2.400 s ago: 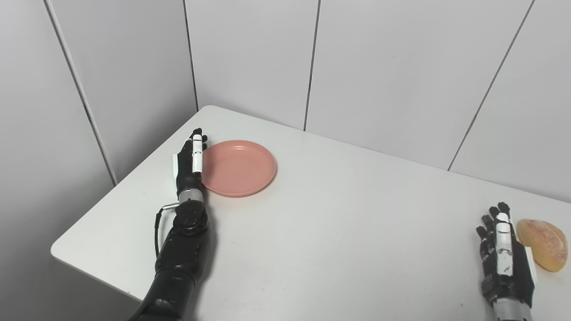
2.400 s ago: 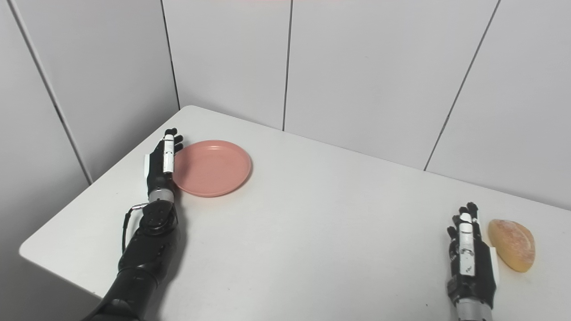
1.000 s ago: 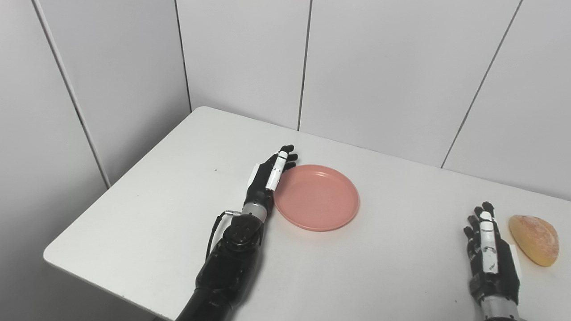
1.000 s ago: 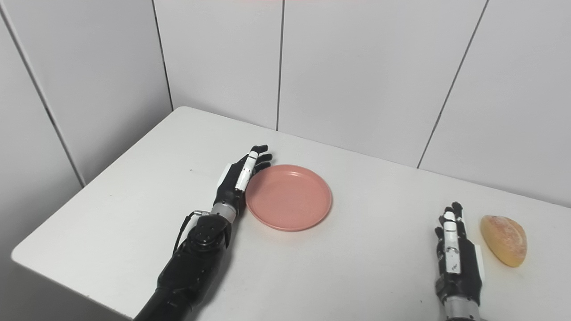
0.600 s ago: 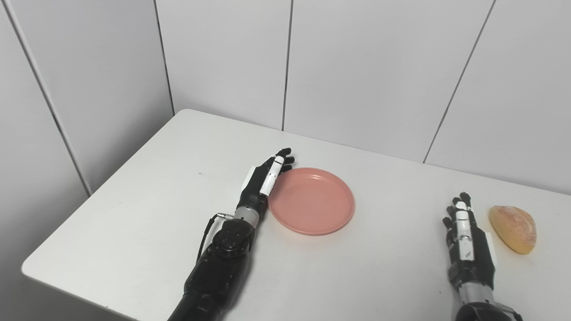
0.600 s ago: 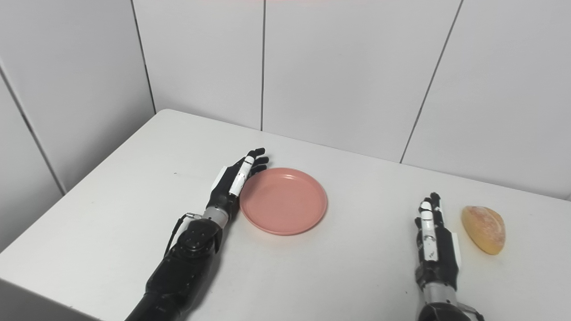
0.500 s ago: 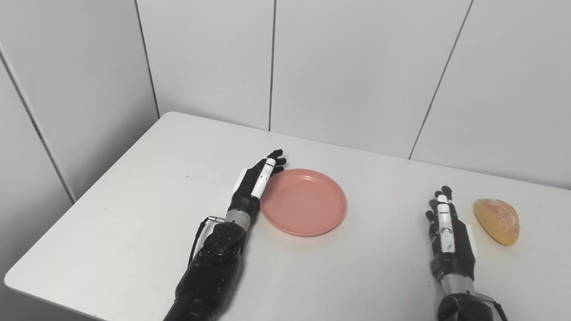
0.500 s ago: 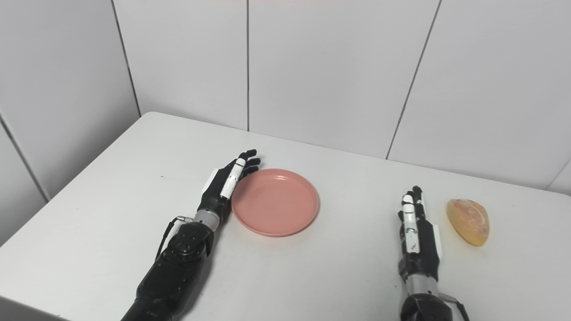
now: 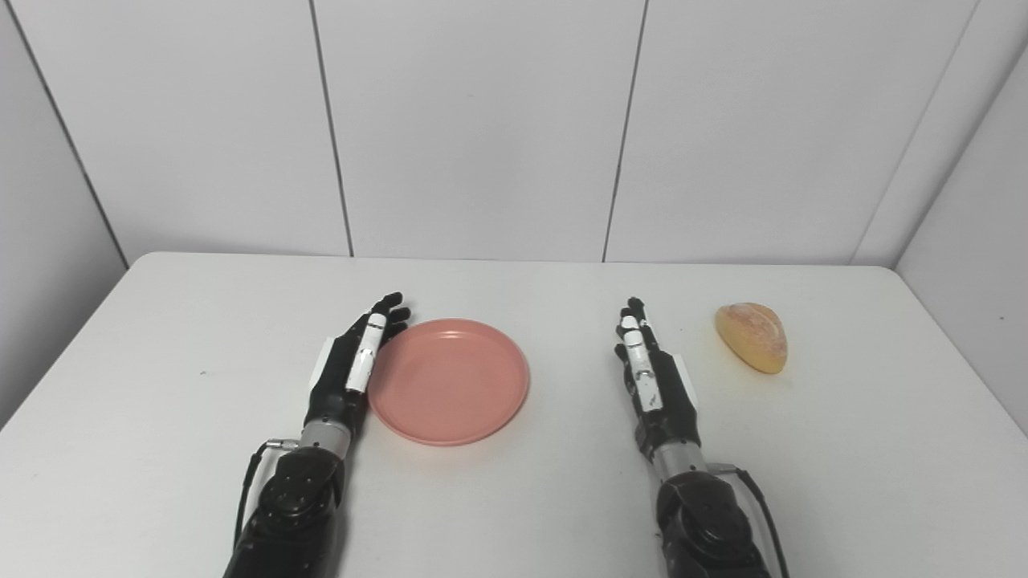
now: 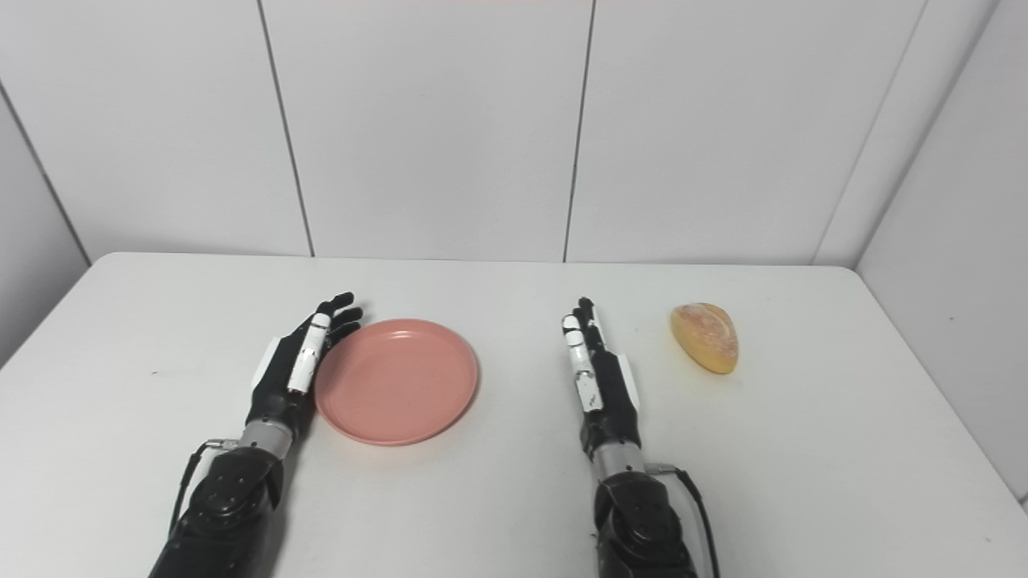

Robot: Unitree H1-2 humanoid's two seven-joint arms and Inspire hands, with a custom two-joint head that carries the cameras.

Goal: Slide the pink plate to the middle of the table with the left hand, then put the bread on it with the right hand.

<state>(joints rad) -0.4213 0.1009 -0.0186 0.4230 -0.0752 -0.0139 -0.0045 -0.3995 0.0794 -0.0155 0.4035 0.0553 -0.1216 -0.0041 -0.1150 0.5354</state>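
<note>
Our left hand (image 9: 347, 371) rests edge-on against the left rim of the pink plate (image 9: 448, 380), fingers straight, holding nothing. The plate sits mid-worktop (image 9: 514, 490). Our right hand (image 9: 654, 377) is open too; the bread (image 9: 752, 336) lies far right, apart from it.

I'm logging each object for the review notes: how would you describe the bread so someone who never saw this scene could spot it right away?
Start at the white table and look to its far right part, beyond the right hand. There lies the bread, alone on the bare tabletop and touched by nothing. It is a small golden-brown, half-round roll, unlike the flat, round pink plate beside the left hand.
</note>
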